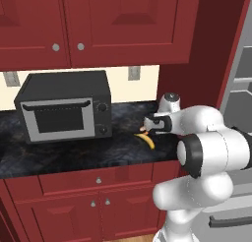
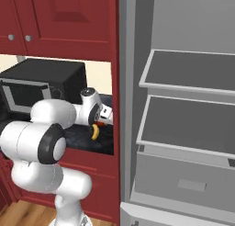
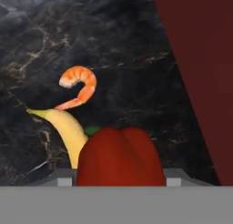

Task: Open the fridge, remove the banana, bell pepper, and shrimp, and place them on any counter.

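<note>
Fridge [image 2: 183, 128] stands open with bare shelves; banana [image 3: 68, 132] and shrimp [image 3: 79, 86] lie near the worktop's [image 1: 74, 152] right end — your hand [image 1: 153, 124] grasps the bell pepper [image 3: 120, 157] above them, unplaced.

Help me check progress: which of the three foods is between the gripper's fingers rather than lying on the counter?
The red bell pepper, right at the gripper. The banana and shrimp lie on the black counter beyond it.
</note>
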